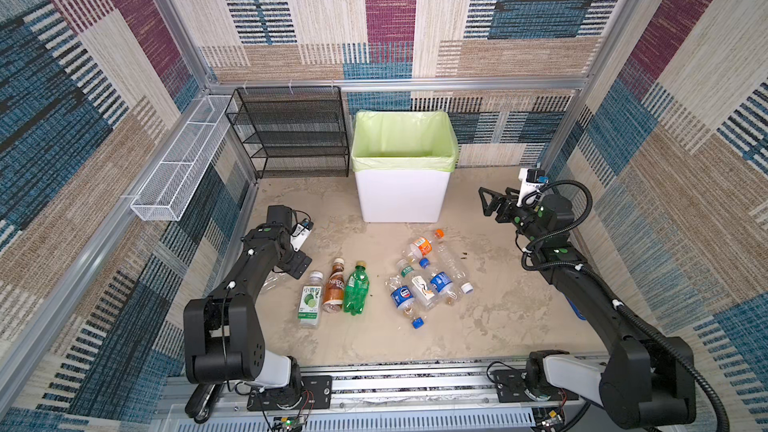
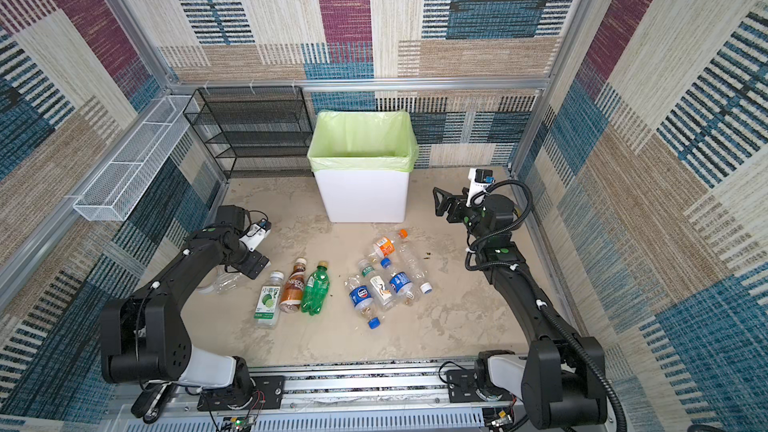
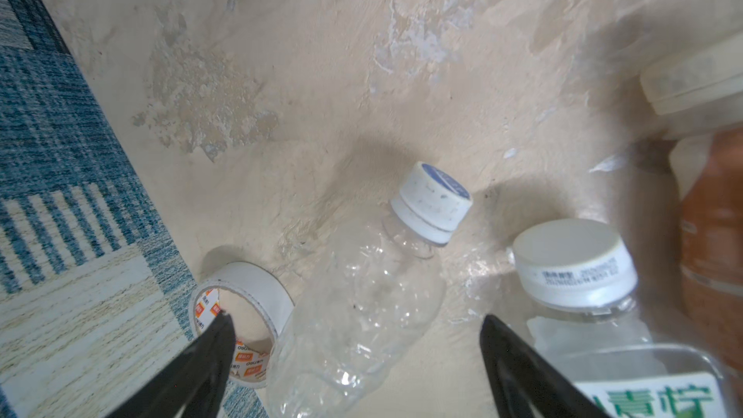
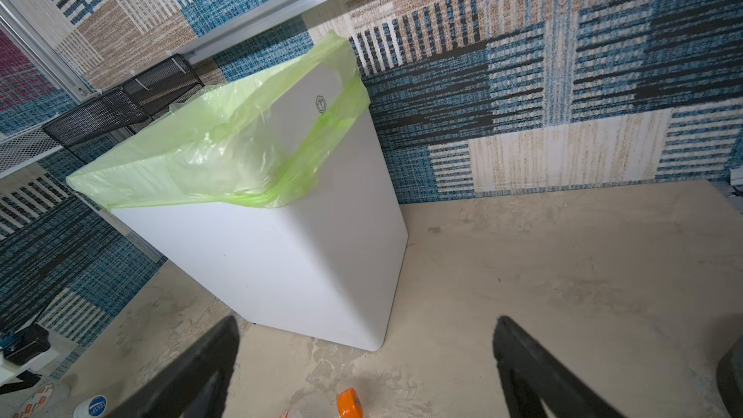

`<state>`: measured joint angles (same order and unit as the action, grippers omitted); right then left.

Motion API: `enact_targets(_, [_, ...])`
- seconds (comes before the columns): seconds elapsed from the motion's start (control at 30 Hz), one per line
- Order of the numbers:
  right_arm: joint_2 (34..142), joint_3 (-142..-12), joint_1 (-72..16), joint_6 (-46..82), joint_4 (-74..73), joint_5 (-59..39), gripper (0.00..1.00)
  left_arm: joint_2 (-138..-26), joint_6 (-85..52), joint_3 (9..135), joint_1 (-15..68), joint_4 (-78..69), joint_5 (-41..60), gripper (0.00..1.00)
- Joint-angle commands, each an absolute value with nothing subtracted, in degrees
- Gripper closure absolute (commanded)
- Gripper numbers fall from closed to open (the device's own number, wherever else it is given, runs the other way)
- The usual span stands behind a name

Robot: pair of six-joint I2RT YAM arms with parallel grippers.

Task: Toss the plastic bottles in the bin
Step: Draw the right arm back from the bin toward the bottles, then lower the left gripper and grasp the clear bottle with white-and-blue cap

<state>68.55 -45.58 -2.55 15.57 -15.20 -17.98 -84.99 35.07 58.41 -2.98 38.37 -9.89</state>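
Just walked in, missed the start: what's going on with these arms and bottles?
The job here is throwing the plastic bottles away. The left gripper, jaws open, hangs over a crumpled clear bottle beside a tape roll, gripping nothing. The right gripper, open and empty, faces the bin. Every visible bottle lies on the table.

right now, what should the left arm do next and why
Probably lower the left gripper and close on the crushed clear bottle. Its jaws stand open with that bottle lying between them, nothing held. One finger sits over the tape roll, so keep clear of it. The bin comes after.
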Motion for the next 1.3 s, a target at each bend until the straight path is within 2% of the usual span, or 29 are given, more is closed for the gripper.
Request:
enact_targets(0.0, [68.93,-46.15,-2.55,16.08,-16.69,-18.94,0.01,-85.66,37.49,58.07,-3.42,38.56,-9.12,0.04])
enact_targets(0.27, [69.96,-45.89,-2.55,17.29,-17.80,-19.46,0.01,-88.69,37.05,58.09,-3.78,37.80,-9.92,0.05])
enact_targets(0.47, [69.72,-44.62,-2.50,17.68,-18.28,-18.90,0.01,-93.13,35.60,61.14,-3.78,41.52,-7.39,0.16])
enact_targets(0.57, [69.79,-44.30,-2.47,17.77,-18.10,-18.39,0.03,-94.49,34.86,61.51,-3.78,41.30,-7.17,0.18])
enact_targets(0.8, [71.78,-44.30,-2.46,19.06,-19.15,-18.37,0.09,-100.61,31.52,66.61,-3.73,44.98,-6.43,0.33])
enact_targets(1.1, [72.25,-44.47,-2.46,19.78,-19.34,-17.64,0.13,-99.56,25.51,71.40,-2.49,42.45,0.78,0.37])
enact_targets(1.27, [72.08,-43.86,-2.46,21.45,-20.21,-19.88,0.14,-102.26,22.21,74.36,-2.50,40.12,2.94,0.35])
